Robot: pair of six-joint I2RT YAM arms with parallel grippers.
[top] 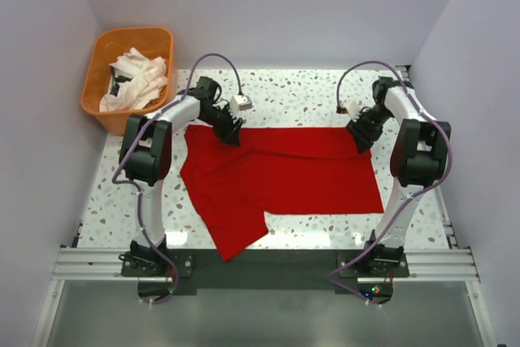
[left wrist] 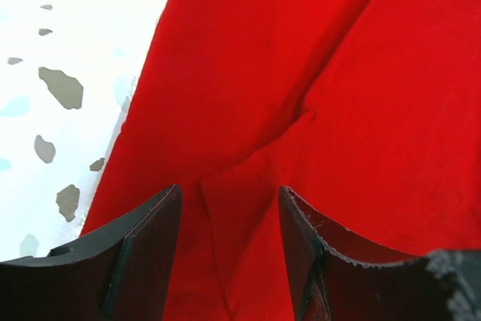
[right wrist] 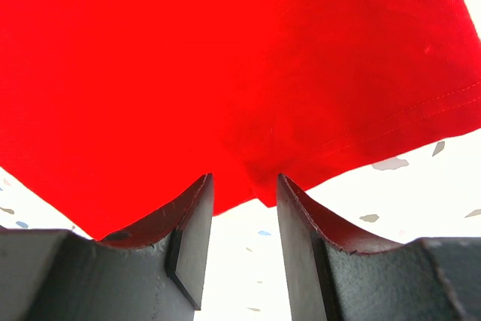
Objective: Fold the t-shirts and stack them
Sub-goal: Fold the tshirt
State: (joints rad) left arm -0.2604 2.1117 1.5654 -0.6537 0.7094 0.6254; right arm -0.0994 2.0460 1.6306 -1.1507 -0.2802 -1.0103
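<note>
Left gripper [top: 232, 136]: stands over the far edge of the red t-shirt [top: 284, 176], jaws parted to a moderate gap. Clamps nothing. Shows, from the wrist, red cloth lying flat under and beyond both fingers [left wrist: 143, 253]. Shows a raised crease rising out of the gap and bending off ahead to the right of the jaws. Leaves the shirt's edge just outside the left-hand finger, with the speckled table [left wrist: 68, 35] bare past that edge.

Right gripper [top: 361, 140]: sits at the shirt's far right corner, jaws likewise apart. Grips nothing. Shows mostly bare table inside the gap. Has the corner of the red cloth reaching a little way in between the fingertips; cannot tell whether touching. Shows a stitched hem running off ahead and to the right of the jaws.

From above: lies spread on the table between the two grippers, mostly flat. Skews out toward the near edge at the lower left, well behind the left jaws, ending there in a point.

Beyond the left jaws and off to their left: white t-shirts [top: 136, 79] heaped in the orange basket [top: 94, 107], well apart from the red one.
</note>
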